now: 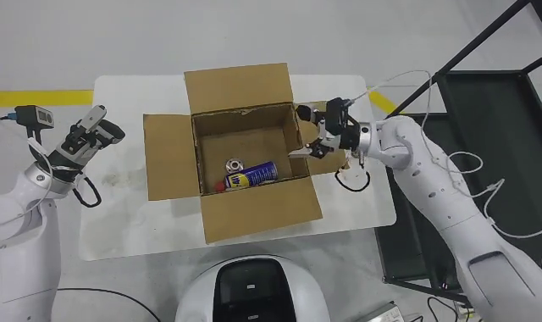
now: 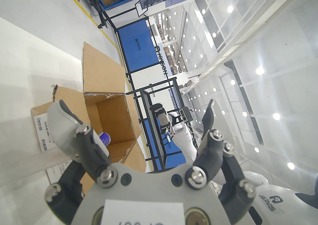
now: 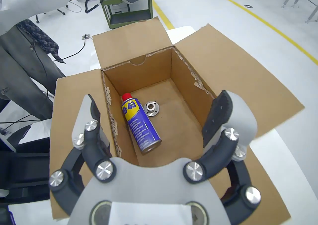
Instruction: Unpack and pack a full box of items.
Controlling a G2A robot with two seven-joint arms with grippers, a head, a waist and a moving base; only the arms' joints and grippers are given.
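The box (image 1: 239, 89) stands in the middle of the table (image 1: 127, 229) with all four flaps folded out. At its bottom lie a spray can (image 3: 139, 124) on its side and a small metal ring (image 3: 151, 108) just beside the can's capped end; whether the two touch is hard to tell. The right gripper (image 1: 303, 132) hangs over the box's right-hand rim, fingers spread and holding nothing. The left gripper (image 1: 106, 125) is raised off the table's left side, well apart from the box, fingers likewise spread and empty.

The likeliest trouble is the can. It is round and lies close along the box wall nearest the robot. A finger coming down on that side may catch the torn cardboard rim or the wall and fail to get around the can. A glancing touch would probably send it rolling across the bottom. The ring is low and flat, so it could be knocked aside or prove hard to pinch. Nothing steadies the box, and a push against a wall or flap may slide it on the table, whose white top looks smooth.

The table stands on a pale grey floor (image 1: 339, 25) marked with a yellow line (image 1: 42, 97), and a dark cart (image 1: 483, 110) is just beside its right end. The room is a large workshop hall with bright ceiling lights (image 2: 259, 70) and blue panels (image 2: 134, 44).
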